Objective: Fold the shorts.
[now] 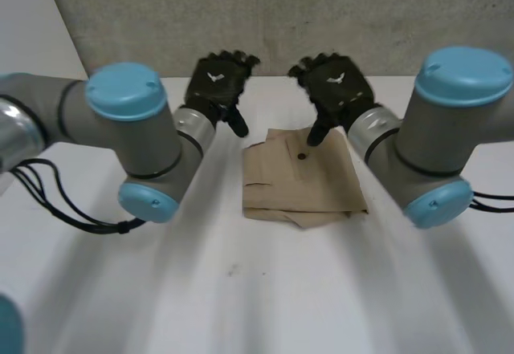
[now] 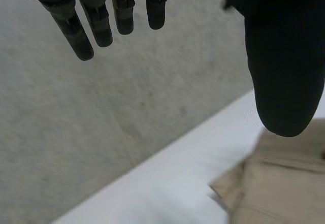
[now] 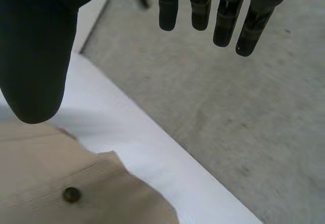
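Shorts (image 1: 301,185) lie folded small on the white worktop (image 1: 241,290), between and just in front of two lifted robot hands.

Tan woven cloth sits in a flat, nearly square packet, layered edges toward the robot and a dark button (image 1: 302,156) on top near the far edge. The right robot hand (image 1: 336,83) is nearer, its thumb hanging over that far edge. The left robot hand (image 1: 217,81) hovers just beside the far left corner, off the cloth. Both have fingers straight and spread, holding nothing. Any further fold looks like the right hand's job.
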Controlling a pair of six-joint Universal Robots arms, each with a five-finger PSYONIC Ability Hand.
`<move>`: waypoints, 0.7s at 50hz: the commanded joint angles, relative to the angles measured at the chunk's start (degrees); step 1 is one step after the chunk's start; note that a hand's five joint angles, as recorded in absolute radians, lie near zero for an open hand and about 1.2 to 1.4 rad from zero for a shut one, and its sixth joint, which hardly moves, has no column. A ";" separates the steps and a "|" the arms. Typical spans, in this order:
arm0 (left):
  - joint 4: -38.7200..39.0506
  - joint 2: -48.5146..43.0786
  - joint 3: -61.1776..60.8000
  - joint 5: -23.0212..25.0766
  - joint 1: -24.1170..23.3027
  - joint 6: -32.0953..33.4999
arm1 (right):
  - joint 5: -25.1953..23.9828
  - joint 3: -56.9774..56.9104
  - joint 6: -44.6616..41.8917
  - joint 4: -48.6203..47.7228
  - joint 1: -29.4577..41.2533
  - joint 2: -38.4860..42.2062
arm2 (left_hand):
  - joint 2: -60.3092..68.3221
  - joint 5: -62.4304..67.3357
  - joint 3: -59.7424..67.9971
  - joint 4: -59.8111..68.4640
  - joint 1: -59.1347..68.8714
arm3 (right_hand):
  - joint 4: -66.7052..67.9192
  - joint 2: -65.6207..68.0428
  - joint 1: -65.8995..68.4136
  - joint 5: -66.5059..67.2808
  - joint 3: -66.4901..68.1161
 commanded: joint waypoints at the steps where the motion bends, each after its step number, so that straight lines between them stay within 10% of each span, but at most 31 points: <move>1: -7.19 -8.74 7.53 0.59 -2.80 -0.89 | -1.12 -8.29 3.90 8.61 -2.60 7.47 | -0.06 -1.05 -0.82 -0.33 0.68 | -3.44 -2.69 -1.70 -3.94 -1.98; 21: -18.80 -17.02 12.19 0.68 -1.75 -0.63 | -1.12 -13.05 4.07 20.23 -9.11 19.43 | 0.95 -0.03 0.19 0.68 1.69 | -3.44 -2.69 -1.70 -3.94 -1.98; 35: -20.21 10.35 2.72 1.65 1.40 -1.07 | 0.02 -8.40 8.63 19.44 -8.93 -5.77 | -1.57 -2.56 -2.33 -1.84 -0.84 | -3.44 -2.69 -1.70 -3.94 -1.98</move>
